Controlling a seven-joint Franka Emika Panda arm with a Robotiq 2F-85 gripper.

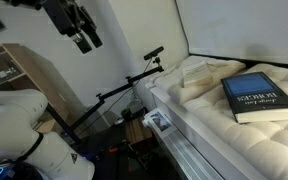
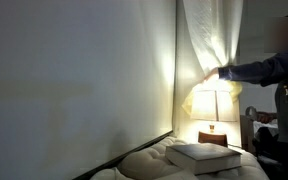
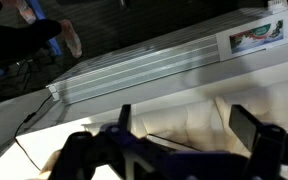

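Observation:
My gripper (image 1: 85, 41) hangs high in the air at the upper left of an exterior view, well away from the bed. In the wrist view its two dark fingers (image 3: 186, 125) are spread apart with nothing between them, over a cream quilted mattress (image 3: 179, 120). A blue hardcover book (image 1: 254, 95) lies flat on the mattress (image 1: 199, 110), far from the gripper. It also shows in an exterior view as a thick book (image 2: 219, 154) on the bed.
A black tripod with a camera (image 1: 152, 55) stands beside the bed. The white robot base (image 1: 24, 125) is at the lower left. A lit lamp (image 2: 213, 102) stands behind the bed. A person's arm (image 2: 252, 70) reaches to the top of the lamp. A white bed frame rail (image 3: 144, 65) runs across.

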